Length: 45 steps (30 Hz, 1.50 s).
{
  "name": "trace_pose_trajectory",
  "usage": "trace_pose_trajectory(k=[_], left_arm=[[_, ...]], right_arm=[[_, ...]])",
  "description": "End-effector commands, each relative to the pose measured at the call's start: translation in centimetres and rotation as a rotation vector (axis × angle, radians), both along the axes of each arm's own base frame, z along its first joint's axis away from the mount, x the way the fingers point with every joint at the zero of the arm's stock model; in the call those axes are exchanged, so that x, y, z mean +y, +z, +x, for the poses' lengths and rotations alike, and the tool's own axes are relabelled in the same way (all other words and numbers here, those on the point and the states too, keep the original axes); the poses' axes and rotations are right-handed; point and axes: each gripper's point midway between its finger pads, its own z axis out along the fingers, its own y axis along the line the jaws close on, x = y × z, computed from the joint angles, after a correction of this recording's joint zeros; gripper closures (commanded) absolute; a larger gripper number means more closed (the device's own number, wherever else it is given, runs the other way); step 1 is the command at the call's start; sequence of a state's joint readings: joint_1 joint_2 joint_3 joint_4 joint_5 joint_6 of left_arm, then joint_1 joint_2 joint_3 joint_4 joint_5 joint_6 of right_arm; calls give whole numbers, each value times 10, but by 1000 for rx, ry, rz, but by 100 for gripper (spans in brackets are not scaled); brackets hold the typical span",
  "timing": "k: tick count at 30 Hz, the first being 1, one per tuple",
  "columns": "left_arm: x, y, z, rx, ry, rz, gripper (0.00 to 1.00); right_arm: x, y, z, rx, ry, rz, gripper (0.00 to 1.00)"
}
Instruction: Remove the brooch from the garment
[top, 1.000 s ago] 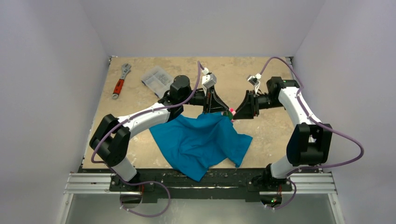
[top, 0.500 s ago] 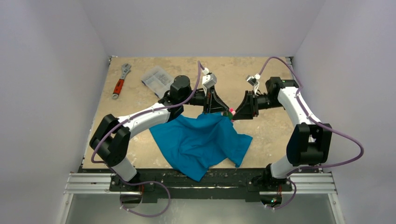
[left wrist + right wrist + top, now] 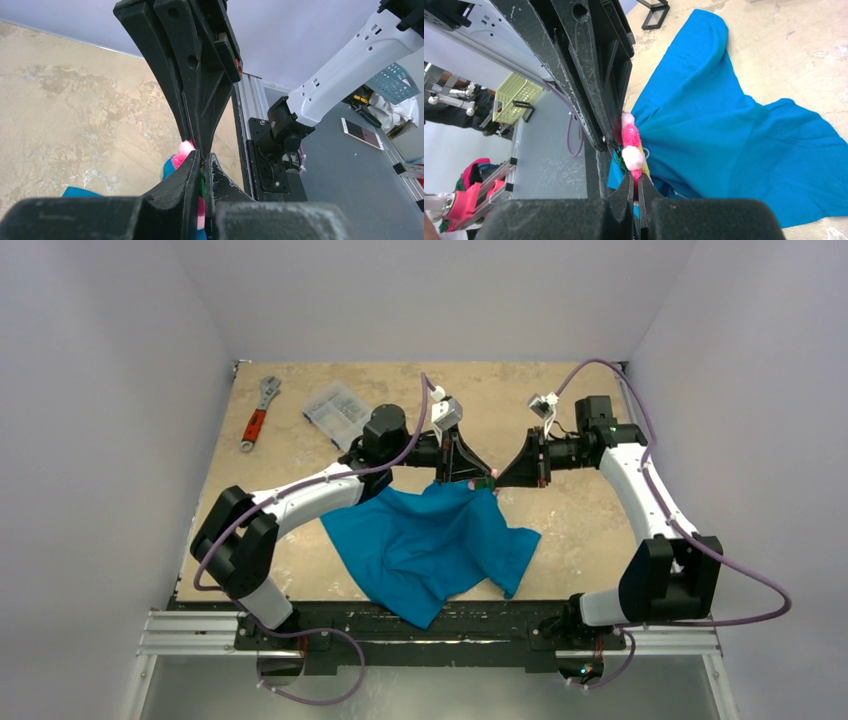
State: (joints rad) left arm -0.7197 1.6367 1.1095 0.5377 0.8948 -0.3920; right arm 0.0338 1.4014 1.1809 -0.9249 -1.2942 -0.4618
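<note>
Right gripper (image 3: 634,184) is pinched shut on the pink brooch (image 3: 630,142) at the teal T-shirt's (image 3: 734,125) raised one o'clock corner. My left gripper (image 3: 204,159) clamps the cloth beside it. I judge the brooch not yet detached; pulling them apart remains.

You're in a robotics lab cell: desk (image 3: 560,530) boxed in by plain walls (image 3: 440,300), aluminium rail (image 3: 200,632) up front, wrench (image 3: 256,418) and parts box (image 3: 338,410) at the back.
</note>
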Motion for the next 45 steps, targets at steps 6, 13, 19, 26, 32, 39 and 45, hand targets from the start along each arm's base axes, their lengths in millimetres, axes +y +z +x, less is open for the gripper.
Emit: trace_pose_trajectory(k=[6, 13, 19, 26, 32, 39, 45], left_arm=[[6, -18, -17, 25, -25, 34, 100], [9, -17, -19, -13, -9, 36, 100], [8, -10, -21, -90, -17, 33, 100], [2, -14, -30, -126, -44, 56, 100], [2, -23, -27, -132, -34, 91, 100], [-2, -20, -42, -90, -107, 64, 100], [5, -18, -38, -75, -79, 54, 100]], right_arm=[[5, 16, -15, -11, 85, 94, 100], [2, 17, -6, 35, 53, 135, 100], [1, 16, 0, 61, 23, 108, 100], [8, 44, 11, -25, -86, 141, 100], [12, 44, 1, -22, -66, 141, 100], [14, 33, 5, -12, -35, 131, 100], [10, 22, 0, -71, -1, 75, 87]])
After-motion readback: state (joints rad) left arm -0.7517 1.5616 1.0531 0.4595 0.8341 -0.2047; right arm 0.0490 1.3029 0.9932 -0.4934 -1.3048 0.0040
